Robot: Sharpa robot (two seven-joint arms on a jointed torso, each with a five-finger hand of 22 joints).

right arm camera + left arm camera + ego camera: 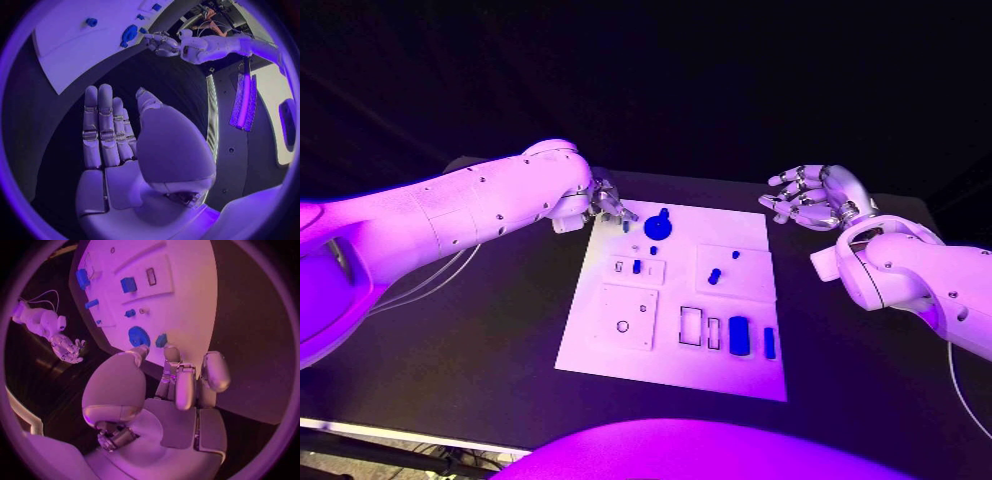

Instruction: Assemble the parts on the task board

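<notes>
The white task board [678, 355] lies in the middle of the black table. A round blue part [658, 228] sits near its far edge with a small blue piece [664, 212] just left of it. My left hand [606, 205] hovers at the board's far left corner. Its thumb and one finger [170, 353] reach toward that small blue piece [161, 340] and the round part [138, 336], with nothing between them; the other fingers are curled. My right hand [811, 198] is off the board's far right corner, fingers [100, 127] straight and empty.
Small blue pegs [714, 276] stand mid-board. A blue block [738, 335] and a blue bar [769, 342] lie near the front right beside empty rectangular slots [691, 326]. Bare black table [473, 330] surrounds the board.
</notes>
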